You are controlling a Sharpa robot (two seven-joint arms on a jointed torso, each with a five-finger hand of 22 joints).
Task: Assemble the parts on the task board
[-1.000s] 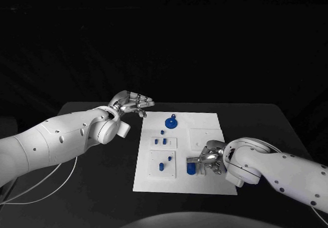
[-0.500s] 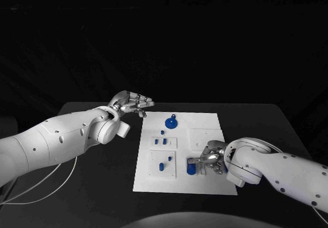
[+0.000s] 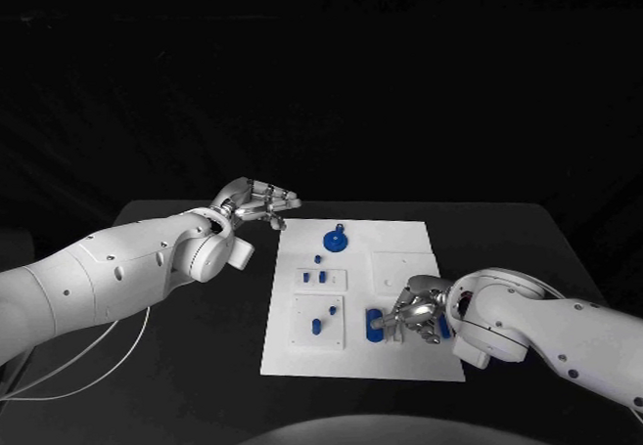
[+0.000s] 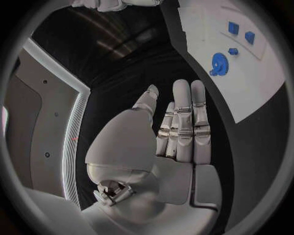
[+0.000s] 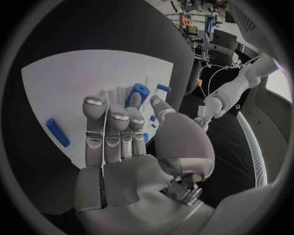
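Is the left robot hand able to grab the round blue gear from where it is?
Probably yes. The left robot hand is open and holds nothing, hovering off the task board's far corner. The round blue gear lies close by with nothing between.

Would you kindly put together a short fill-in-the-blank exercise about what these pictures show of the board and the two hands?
1. The task board is a flat plate whose colour is ____.
2. The round gear-like part on the board is coloured ____.
3. The robot hand over the board's near end, beside the upright blue cylinder, is the ____ one.
4. The left robot hand holds nothing and hovers over the ____ table, off the board.

Missing words: white; blue; right; black
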